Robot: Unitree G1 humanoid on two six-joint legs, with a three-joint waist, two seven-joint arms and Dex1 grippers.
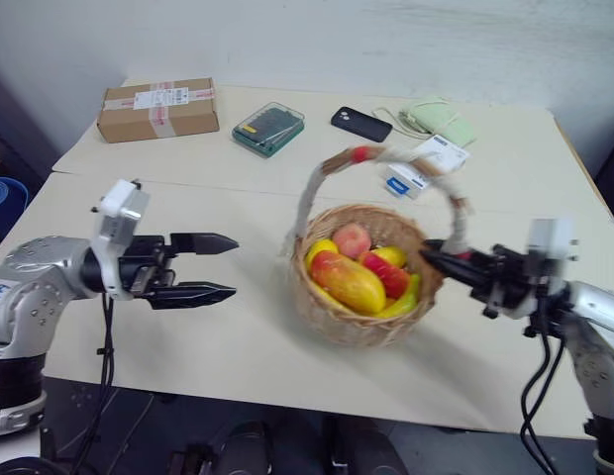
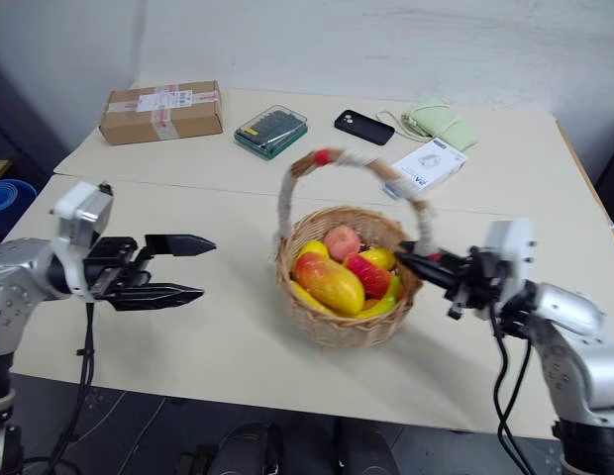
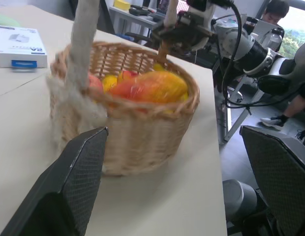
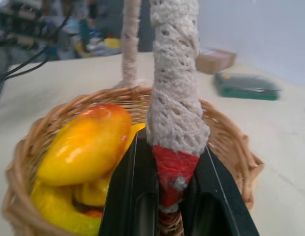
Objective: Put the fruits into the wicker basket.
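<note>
From the head camera we saw the basket (image 1: 358, 297) on the table (image 1: 238, 336), mango (image 1: 349, 281) and banana (image 1: 406, 300) inside. Our left gripper (image 1: 220, 267) stood apart, empty. In the right wrist view, our right gripper (image 4: 172, 196) was clamped on the handle (image 4: 174, 98).

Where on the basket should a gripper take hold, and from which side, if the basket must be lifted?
Probably the handle, low at its base by the rim, from outside the basket. The arch stands upright and is thin enough to fit between two fingers. The right gripper is shut on the handle's red band there, from the robot's right.
</note>
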